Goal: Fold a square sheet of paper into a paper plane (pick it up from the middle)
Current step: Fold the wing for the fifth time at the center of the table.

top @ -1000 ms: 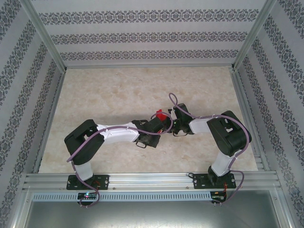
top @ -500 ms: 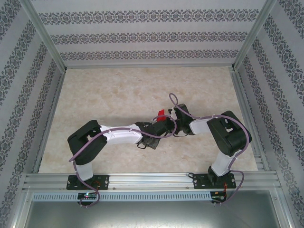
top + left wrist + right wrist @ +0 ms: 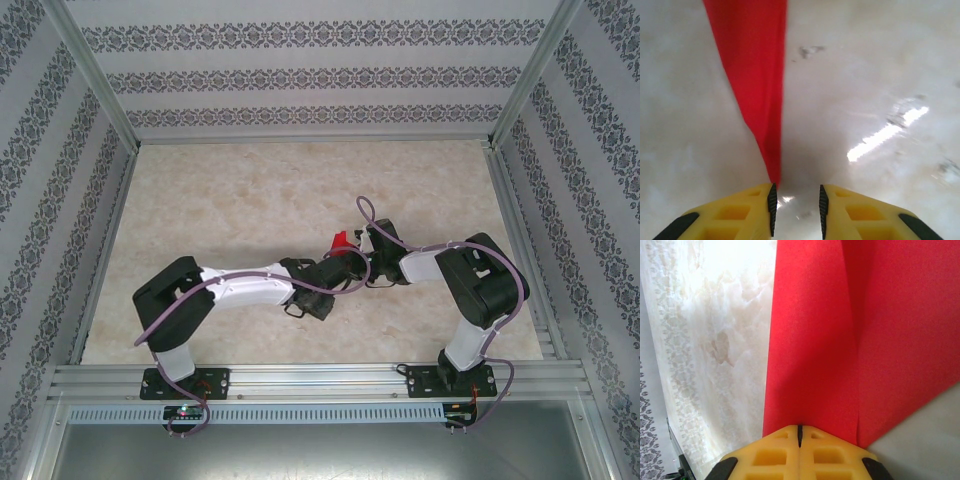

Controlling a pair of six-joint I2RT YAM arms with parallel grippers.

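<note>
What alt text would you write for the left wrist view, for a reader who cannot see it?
A thin bright red paper sheet narrows from the top edge to a tip beside one yellow finger of the open left pincer. Behind is a pale marbled table with a glare streak.

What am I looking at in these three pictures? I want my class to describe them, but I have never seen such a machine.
These are two robot arms, the left arm and the right arm, bolted at the near edge of a marble-patterned table. The wide picture comes from a camera above and behind them. The two close-ups come from cameras on the wrists, looking past the yellow fingers. The right end effector is shut on a creased red paper sheet. The left end effector is open, and the paper's narrow end reaches one of its fingertips, unclamped.
</note>
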